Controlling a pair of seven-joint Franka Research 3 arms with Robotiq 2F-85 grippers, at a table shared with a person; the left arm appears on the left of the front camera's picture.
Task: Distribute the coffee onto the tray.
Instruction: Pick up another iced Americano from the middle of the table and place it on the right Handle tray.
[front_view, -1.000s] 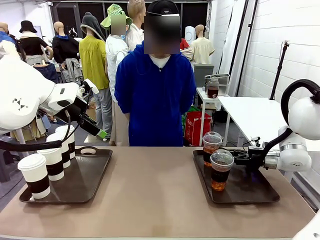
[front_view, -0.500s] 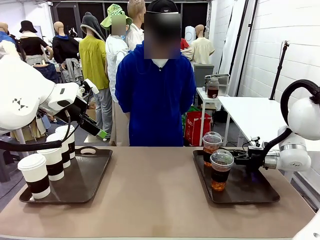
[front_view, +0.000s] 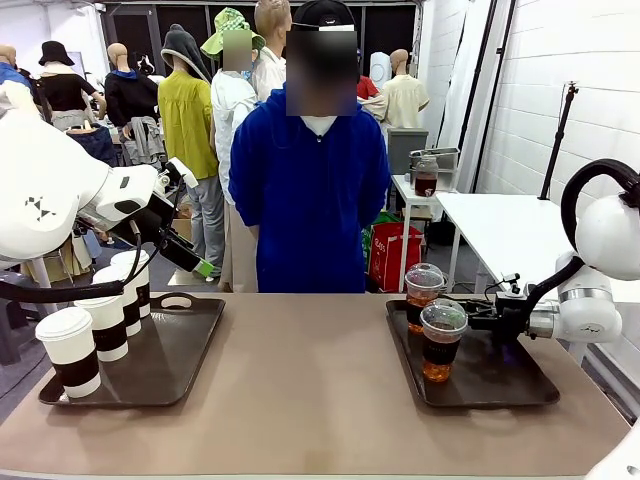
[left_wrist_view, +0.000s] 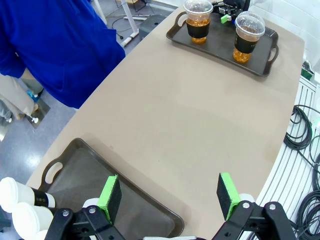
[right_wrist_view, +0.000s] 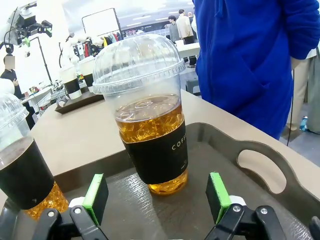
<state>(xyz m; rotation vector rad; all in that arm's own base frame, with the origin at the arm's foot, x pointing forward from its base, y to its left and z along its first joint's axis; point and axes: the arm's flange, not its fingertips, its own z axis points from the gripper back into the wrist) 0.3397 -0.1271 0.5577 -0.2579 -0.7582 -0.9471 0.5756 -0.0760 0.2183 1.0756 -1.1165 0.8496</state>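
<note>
Four white lidded cups with dark sleeves (front_view: 105, 312) stand in a row on the left brown tray (front_view: 175, 350). My left gripper (front_view: 197, 262) hangs open above that tray's far end; in its wrist view the open gripper (left_wrist_view: 168, 197) looks down on the tray (left_wrist_view: 80, 170) and two white lids (left_wrist_view: 15, 200). Two clear dome-lidded amber cups (front_view: 424, 292) (front_view: 443, 338) stand on the right tray (front_view: 500, 375). My right gripper (front_view: 480, 316) sits low and open just right of them. In the right wrist view one amber cup (right_wrist_view: 150, 110) stands just ahead of the open gripper (right_wrist_view: 157, 197), untouched; the other cup (right_wrist_view: 20, 165) is at the left.
A person in a blue hoodie (front_view: 310, 190) stands at the table's far side, between the trays. Bare tabletop (front_view: 300, 380) lies between the trays. The right tray's handle cut-out (right_wrist_view: 260, 165) is beside my right fingers. Cables (left_wrist_view: 302, 130) lie beyond the table's edge.
</note>
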